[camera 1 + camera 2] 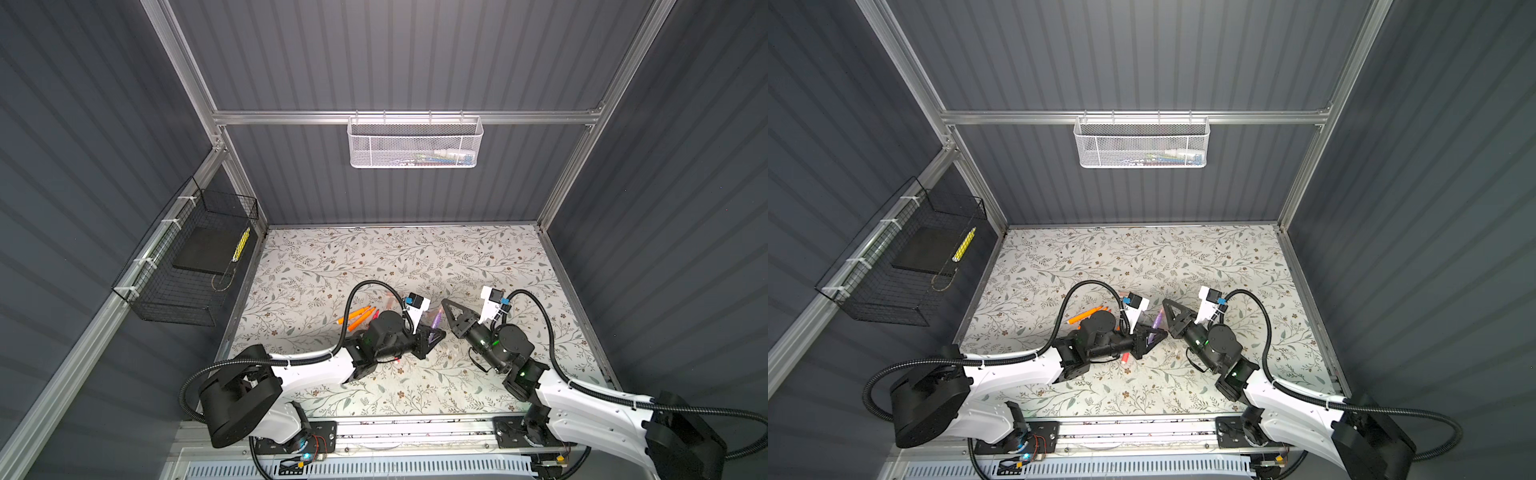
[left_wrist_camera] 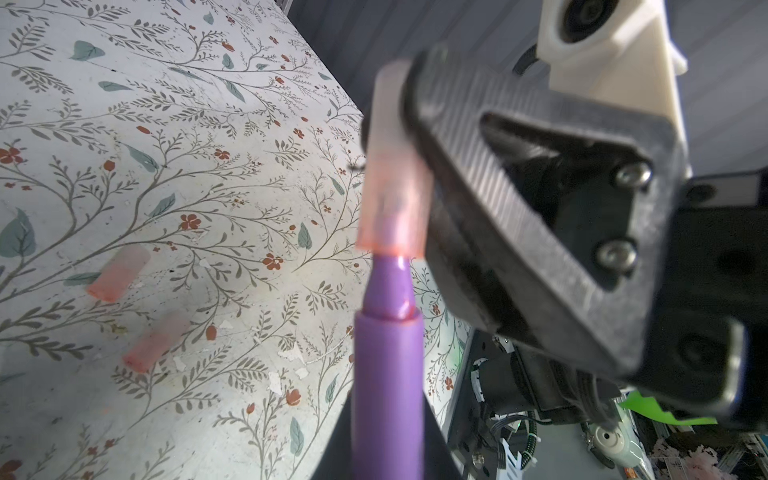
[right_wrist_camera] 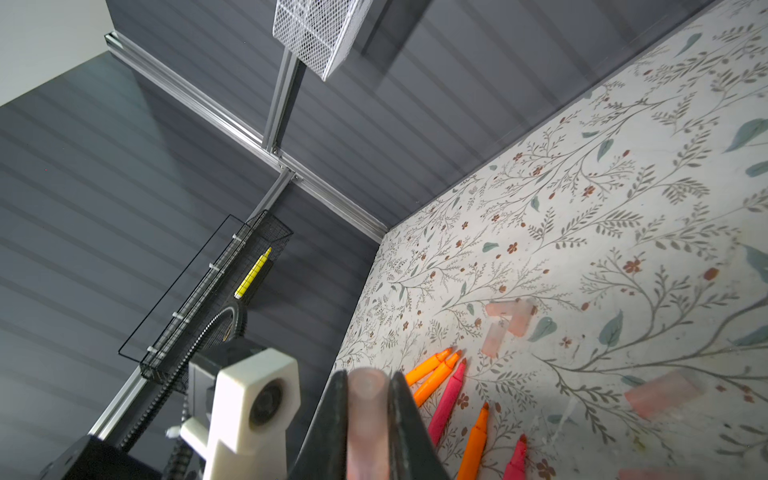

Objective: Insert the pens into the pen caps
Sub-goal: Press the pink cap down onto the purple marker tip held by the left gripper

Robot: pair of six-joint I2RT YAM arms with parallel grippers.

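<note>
Floral tabletop, left jaws pinching smooth purple pen, right jaws pinching stubby translucent pinkish cap

Both top views: even, soft light; patterned surface bright, walls dim, shadows faint. Wrist views: held pen cap close, blurred; loose caps soft.

Three orange pens, two pink pens at lower centre of the right wrist view, one purple pen. Five pen caps across its right half, a sixth pen cap at bottom centre. One white basket, one black basket
</note>
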